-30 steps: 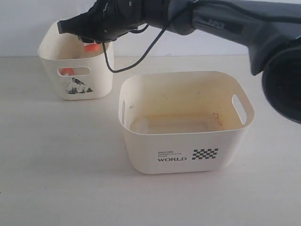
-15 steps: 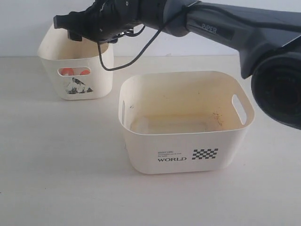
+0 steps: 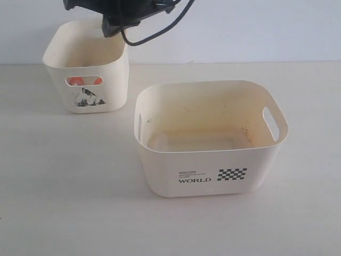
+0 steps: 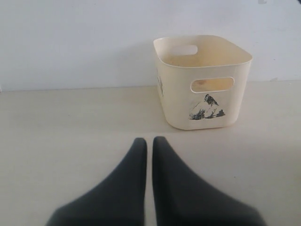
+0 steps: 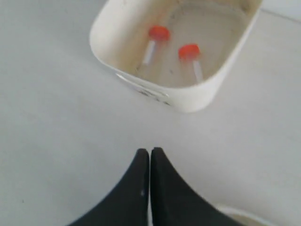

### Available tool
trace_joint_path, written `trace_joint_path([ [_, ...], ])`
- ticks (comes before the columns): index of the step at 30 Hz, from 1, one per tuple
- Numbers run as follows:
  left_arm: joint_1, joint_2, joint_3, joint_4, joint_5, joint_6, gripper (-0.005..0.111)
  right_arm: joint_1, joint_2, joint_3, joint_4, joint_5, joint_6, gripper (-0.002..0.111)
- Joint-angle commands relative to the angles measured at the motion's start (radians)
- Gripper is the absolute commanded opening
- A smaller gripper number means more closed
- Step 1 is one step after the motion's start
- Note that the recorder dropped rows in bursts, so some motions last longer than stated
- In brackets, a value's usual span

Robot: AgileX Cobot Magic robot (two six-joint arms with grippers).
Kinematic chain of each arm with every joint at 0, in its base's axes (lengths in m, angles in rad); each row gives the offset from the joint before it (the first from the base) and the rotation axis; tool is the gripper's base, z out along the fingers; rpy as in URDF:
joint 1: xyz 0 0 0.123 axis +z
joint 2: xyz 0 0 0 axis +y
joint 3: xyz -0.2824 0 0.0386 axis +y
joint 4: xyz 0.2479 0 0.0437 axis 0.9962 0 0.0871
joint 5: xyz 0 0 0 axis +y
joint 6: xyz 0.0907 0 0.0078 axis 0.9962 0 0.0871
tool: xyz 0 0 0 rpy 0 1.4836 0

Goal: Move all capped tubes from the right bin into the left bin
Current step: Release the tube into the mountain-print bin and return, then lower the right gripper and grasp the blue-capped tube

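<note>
Capped tubes (image 3: pixel 78 81) show in the exterior view only as orange caps behind the handle slot of the left bin (image 3: pixel 58 61). The right bin (image 3: pixel 213 88) shows nothing but brown stains, though its front wall hides part of the floor. The right arm (image 3: pixel 120 13), which hung over the left bin's mouth a second ago with a cap beneath it, has risen until only its underside shows at the top edge.

The left wrist view has the left fingers (image 4: pixel 134 165) pressed together and empty, low over the surface (image 4: pixel 70 122) and well short of the left bin (image 4: pixel 207 108).

The right wrist view looks down past the right fingers (image 5: pixel 139 174), together on nothing, onto two capped tubes (image 5: pixel 153 42) lying apart on the left bin's (image 5: pixel 188 106) floor. Judging from this, a tube has been dropped, but the transfer may not be complete.
</note>
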Motion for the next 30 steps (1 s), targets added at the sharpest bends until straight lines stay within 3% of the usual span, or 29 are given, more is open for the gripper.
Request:
trace_joint_path([
  [1, 0.000, 0.000, -0.004, 0.002, 0.001, -0.010, 0.004, 0.001, -0.083, -0.006, -0.132, 0.205, 0.098, 0.000],
  [6, 0.000, 0.000, -0.004, 0.002, 0.001, -0.010, 0.004, 0.001, -0.149, 0.022, -0.248, 0.234, 0.161, 0.000],
  [12, 0.000, 0.000, -0.004, 0.002, 0.001, -0.010, 0.004, -0.001, -0.236, 0.302, -0.248, 0.234, 0.258, 0.000],
  [16, 0.000, 0.000, -0.004, 0.002, 0.001, -0.010, 0.004, -0.024, -0.300, 0.612, 0.005, -0.012, 0.248, 0.000],
  [19, 0.000, 0.000, -0.004, 0.002, 0.001, -0.010, 0.004, -0.143, -0.345, 0.823, 0.367, -0.253, 0.035, 0.000],
  [24, 0.000, 0.000, -0.004, 0.002, 0.001, -0.010, 0.004, -0.187, -0.336, 0.962, 0.403, -0.309, -0.024, 0.000],
  [30, 0.000, 0.000, -0.004, 0.002, 0.001, -0.010, 0.004, -0.160, -0.257, 0.964, 0.477, -0.363, 0.017, 0.000],
])
